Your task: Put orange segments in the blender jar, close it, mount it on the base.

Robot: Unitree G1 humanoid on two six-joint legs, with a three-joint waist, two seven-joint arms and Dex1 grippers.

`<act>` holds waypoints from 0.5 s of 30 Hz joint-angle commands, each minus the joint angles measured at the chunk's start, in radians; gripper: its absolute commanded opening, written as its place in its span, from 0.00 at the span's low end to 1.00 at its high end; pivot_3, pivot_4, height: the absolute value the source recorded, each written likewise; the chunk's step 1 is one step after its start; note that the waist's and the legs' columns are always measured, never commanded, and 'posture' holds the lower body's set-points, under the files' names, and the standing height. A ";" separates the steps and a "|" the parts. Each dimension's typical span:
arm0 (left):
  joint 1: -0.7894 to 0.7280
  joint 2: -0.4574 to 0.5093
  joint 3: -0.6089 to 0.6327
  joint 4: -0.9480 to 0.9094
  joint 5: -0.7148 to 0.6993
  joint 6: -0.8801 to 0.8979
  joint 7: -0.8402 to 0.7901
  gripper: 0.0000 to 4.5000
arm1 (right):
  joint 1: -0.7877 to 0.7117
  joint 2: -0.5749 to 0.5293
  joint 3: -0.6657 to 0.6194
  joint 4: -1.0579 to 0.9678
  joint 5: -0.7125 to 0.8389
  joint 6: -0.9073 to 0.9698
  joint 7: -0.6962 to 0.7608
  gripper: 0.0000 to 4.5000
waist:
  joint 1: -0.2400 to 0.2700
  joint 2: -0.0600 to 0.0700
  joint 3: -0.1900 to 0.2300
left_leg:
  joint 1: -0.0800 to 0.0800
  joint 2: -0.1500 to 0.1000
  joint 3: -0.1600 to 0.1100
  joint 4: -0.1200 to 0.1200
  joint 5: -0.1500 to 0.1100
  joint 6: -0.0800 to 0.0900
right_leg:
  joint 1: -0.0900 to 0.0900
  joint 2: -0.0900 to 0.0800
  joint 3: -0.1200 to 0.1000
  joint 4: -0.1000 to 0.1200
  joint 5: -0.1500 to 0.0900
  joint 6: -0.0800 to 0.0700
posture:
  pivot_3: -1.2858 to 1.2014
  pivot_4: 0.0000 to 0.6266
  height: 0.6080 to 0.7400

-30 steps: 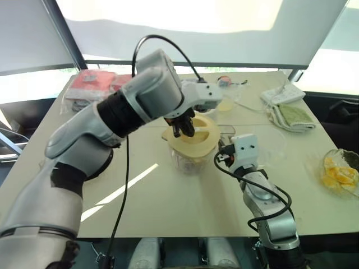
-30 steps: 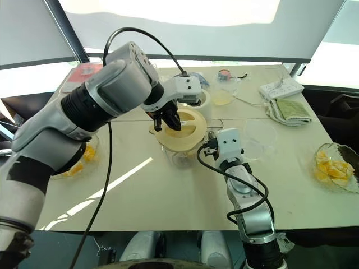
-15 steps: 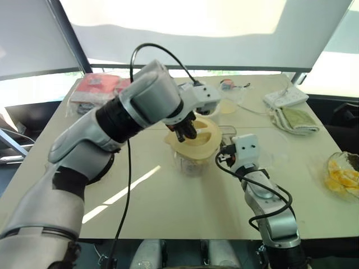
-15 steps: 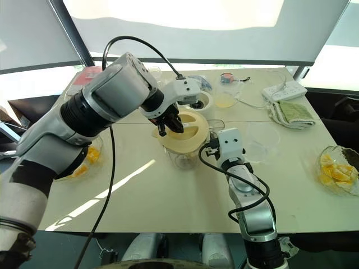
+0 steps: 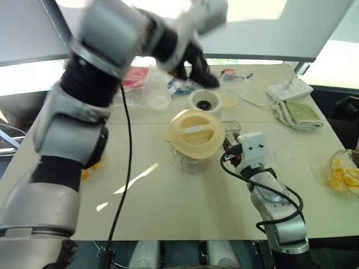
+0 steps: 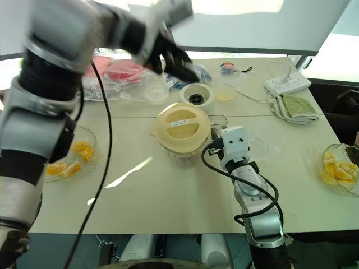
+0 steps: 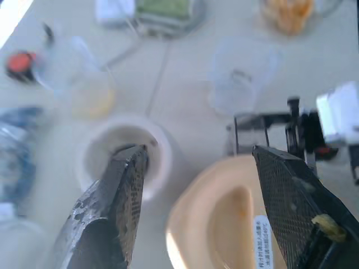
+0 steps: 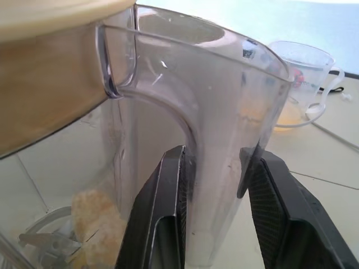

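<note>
The blender jar stands mid-table with a pale yellow lid lying on its top. Orange segments lie at its bottom by the blade hub. My right gripper is shut on the jar's side handle, one finger on each side. High above the table, over the white base, my left gripper is open with nothing between its fingers. The base stands just behind the jar, its dark socket facing up. More orange segments fill a dish at the right edge and a dish at the left.
Behind the base are a measuring cup of yellowish liquid, a clear cup and red packets. A power strip and a green cloth lie at the back right. A shallow clear dish sits right of the jar.
My left gripper has let go of the lid, opened and swung up and back, well above the jar. The lid stays on the jar. The right gripper keeps its hold.
</note>
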 commanded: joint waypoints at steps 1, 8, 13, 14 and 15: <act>0.003 0.053 0.097 0.053 -0.002 -0.043 0.055 0.69 | 0.019 -0.037 -0.046 0.007 -0.011 0.040 0.011 0.22 | 0.000 0.001 0.001 | 0.000 0.000 0.000 0.000 -0.002 0.004 | 0.000 0.000 0.000 0.000 0.000 0.000 | 0.52 0.24 1.00; 0.496 0.178 0.236 -0.259 0.039 -0.377 0.219 0.69 | -0.101 -0.057 -0.269 -0.293 0.261 0.317 0.088 0.22 | 0.003 0.002 0.011 | 0.005 0.001 -0.003 0.002 0.001 -0.002 | 0.003 -0.003 0.000 0.006 0.001 -0.001 | 0.52 0.24 1.00; 0.946 0.194 0.346 -0.477 -0.043 -0.498 0.226 0.69 | -0.480 -0.246 -0.610 -0.342 0.488 0.746 0.150 0.22 | -0.006 0.003 0.021 | 0.001 -0.003 -0.003 0.003 0.005 -0.009 | -0.003 -0.009 0.001 0.015 0.002 -0.001 | 0.52 0.24 1.00; 0.997 0.186 0.360 -0.505 -0.053 -0.515 0.238 0.69 | -0.576 -0.286 -0.651 -0.302 0.502 0.809 0.152 0.22 | 0.000 0.002 0.023 | 0.001 -0.004 -0.002 0.003 0.005 -0.009 | -0.004 -0.010 0.002 0.015 0.003 -0.001 | 0.52 0.24 1.00; 1.027 0.179 0.367 -0.525 -0.061 -0.522 0.250 0.69 | -0.641 -0.315 -0.680 -0.273 0.514 0.860 0.155 0.22 | 0.005 -0.001 0.025 | 0.000 -0.004 -0.002 0.003 0.006 -0.009 | -0.004 -0.011 0.001 0.015 0.004 -0.001 | 0.52 0.24 1.00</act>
